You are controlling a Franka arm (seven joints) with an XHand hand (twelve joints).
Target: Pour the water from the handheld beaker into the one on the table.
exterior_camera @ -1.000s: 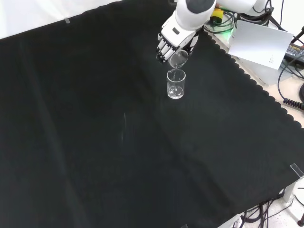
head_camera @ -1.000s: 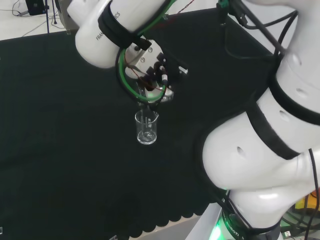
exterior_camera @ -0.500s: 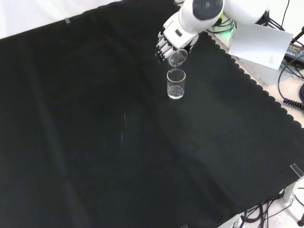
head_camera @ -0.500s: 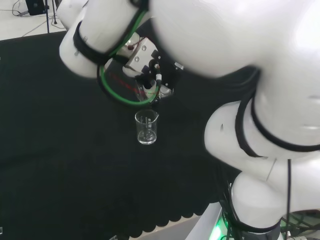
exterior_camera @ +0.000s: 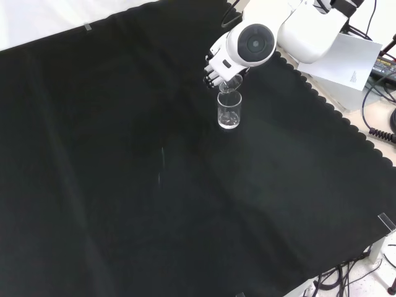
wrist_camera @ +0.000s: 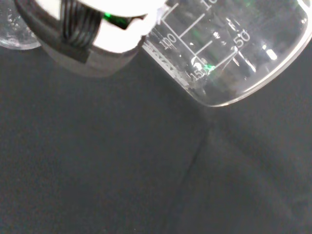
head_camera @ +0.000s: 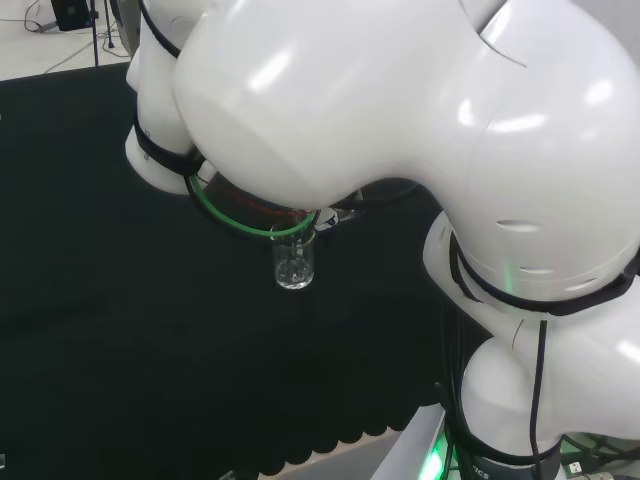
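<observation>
- Robot hand (exterior_camera: 215, 67): fingers curled round tilted clear glass graduated beaker (exterior_camera: 229, 83).
- Clear glass receiving beaker (exterior_camera: 229, 111): upright on black-cloth desk (exterior_camera: 124, 185), just below hand.
- Status: pour apparently underway; water level unclear.

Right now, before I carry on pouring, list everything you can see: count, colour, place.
Beaker on the cloth: one, clear glass, upright, just below the hand in the front view.
Held beaker: one, clear glass with white scale marks, tipped over, its mouth just above the standing beaker's rim in the front view.
Cloth: one, black, covering the bench.
White box: one, off the cloth at the front view's upper right.
Cables: black, beside the box.
Arm: one, white.
Hand: one, black and white, fingers curled round the held beaker.
</observation>
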